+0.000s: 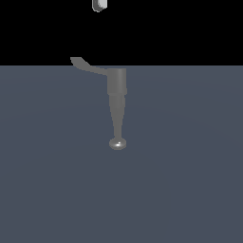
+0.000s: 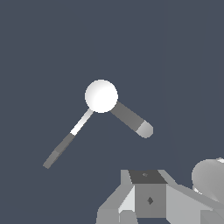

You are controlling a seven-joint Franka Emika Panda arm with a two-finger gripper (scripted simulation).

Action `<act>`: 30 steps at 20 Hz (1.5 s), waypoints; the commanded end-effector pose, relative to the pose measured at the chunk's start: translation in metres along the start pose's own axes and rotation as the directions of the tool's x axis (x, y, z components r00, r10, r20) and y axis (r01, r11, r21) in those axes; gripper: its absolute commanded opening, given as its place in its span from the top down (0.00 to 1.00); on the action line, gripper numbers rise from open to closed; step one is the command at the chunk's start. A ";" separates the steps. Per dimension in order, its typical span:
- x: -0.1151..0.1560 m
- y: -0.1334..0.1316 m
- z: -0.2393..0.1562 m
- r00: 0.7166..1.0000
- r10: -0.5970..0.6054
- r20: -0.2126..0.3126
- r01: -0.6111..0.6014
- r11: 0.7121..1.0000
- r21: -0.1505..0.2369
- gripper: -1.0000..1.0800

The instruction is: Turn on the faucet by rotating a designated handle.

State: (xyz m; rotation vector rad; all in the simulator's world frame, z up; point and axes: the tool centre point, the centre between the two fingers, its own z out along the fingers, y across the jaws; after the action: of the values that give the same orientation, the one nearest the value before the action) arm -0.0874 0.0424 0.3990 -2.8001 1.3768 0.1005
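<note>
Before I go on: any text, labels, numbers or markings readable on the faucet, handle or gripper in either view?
None. The faucet, its handle and the floor are plain grey, with no lettering in either view.
The gripper shows only a small dark diamond mark in the wrist view; it is no letter or number.

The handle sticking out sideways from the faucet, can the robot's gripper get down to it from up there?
Probably yes. The gripper hangs high above the handle, apart from it, and nothing shows in the gap between them. The faucet stands to one side, so a move down looks free.
</note>
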 end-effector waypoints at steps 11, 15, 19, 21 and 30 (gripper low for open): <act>0.010 -0.057 0.036 0.962 0.274 -0.023 -0.274 0.962 0.011 1.00; 0.012 -0.075 0.049 0.934 0.357 -0.029 -0.357 0.934 0.018 1.00; 0.013 -0.093 0.063 0.899 0.437 -0.036 -0.436 0.899 0.025 1.00; 0.013 -0.101 0.070 0.881 0.472 -0.038 -0.472 0.881 0.029 1.00; 0.013 -0.125 0.092 0.815 0.578 -0.045 -0.576 0.816 0.044 1.00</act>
State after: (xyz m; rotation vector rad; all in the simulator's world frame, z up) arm 0.0124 0.1107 0.3083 -2.2860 2.1556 0.0108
